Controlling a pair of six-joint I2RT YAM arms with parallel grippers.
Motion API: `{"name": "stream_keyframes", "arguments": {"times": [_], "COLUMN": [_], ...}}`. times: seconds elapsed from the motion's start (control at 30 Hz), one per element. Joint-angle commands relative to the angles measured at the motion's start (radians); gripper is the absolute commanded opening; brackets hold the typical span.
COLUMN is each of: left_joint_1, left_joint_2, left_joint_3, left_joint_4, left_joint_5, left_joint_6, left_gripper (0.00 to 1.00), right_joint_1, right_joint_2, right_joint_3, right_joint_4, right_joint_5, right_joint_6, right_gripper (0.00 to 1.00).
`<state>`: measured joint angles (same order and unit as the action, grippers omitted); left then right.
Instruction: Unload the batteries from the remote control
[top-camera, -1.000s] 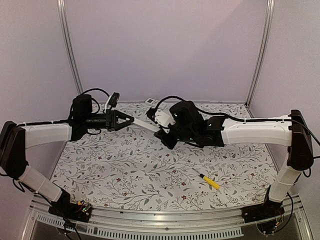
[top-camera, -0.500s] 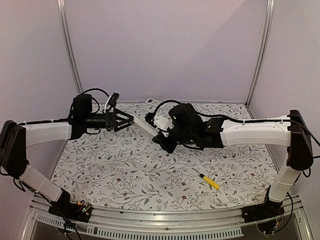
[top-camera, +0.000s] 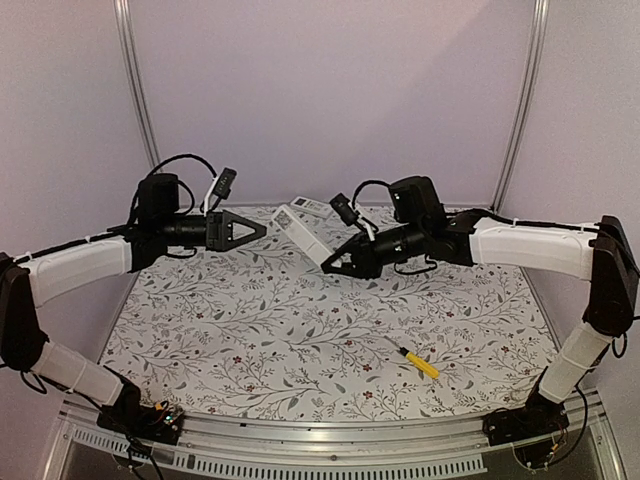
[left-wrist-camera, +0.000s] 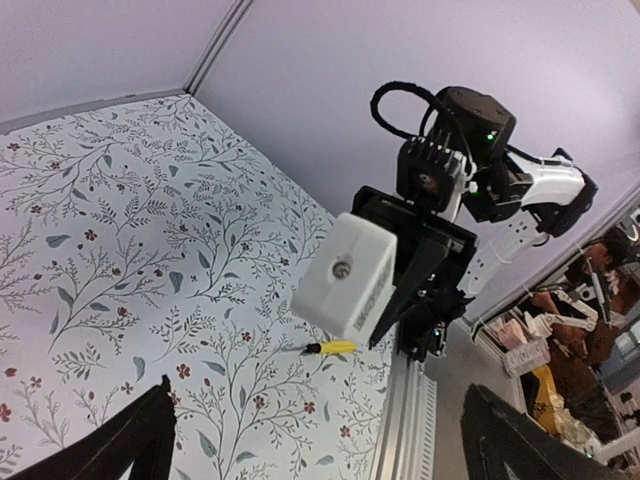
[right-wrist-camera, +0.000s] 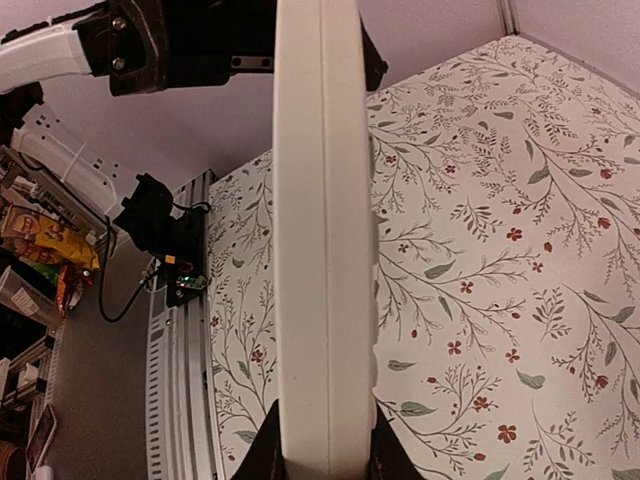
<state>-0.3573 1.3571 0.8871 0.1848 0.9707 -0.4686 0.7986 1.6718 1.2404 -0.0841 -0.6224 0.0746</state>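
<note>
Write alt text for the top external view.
The right gripper holds a slim white rectangular remote control by one end, raised above the floral-patterned table, while the open left gripper points at its other end without touching. A yellow-handled screwdriver lies on the table toward the near right.

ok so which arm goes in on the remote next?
Left. The left tool is open, empty and pointed at the remote control, whose free end faces its wrist camera. The right tool is shut on the remote control, holding it off the table.
</note>
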Motion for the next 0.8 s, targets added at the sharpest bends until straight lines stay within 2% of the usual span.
{"name": "stream_keyframes", "arguments": {"times": [0.0, 0.27, 0.4, 0.53, 0.67, 0.77], "left_joint_1": [-0.050, -0.086, -0.108, -0.125, -0.127, -0.127], "left_joint_2": [0.001, 0.023, 0.029, 0.039, 0.040, 0.042], "left_joint_3": [0.035, 0.042, 0.038, 0.036, 0.040, 0.035], "left_joint_4": [-0.099, -0.104, -0.089, -0.090, -0.090, -0.075], "left_joint_5": [0.025, 0.047, 0.073, 0.081, 0.086, 0.092], "left_joint_6": [0.110, 0.117, 0.115, 0.116, 0.116, 0.103], "left_gripper": [1.00, 0.99, 0.90, 0.59, 0.35, 0.13], "right_joint_1": [0.013, 0.013, 0.013, 0.013, 0.013, 0.013], "right_joint_2": [0.004, 0.065, 0.079, 0.088, 0.097, 0.098], "right_joint_3": [0.046, 0.061, 0.062, 0.067, 0.074, 0.071], "right_joint_4": [-0.038, -0.089, -0.094, -0.098, -0.103, -0.101], "right_joint_5": [-0.262, -0.328, -0.332, -0.337, -0.342, -0.338], "right_joint_6": [0.038, 0.040, 0.042, 0.042, 0.040, 0.036], "right_gripper": [0.00, 0.00, 0.00, 0.01, 0.02, 0.09]}}
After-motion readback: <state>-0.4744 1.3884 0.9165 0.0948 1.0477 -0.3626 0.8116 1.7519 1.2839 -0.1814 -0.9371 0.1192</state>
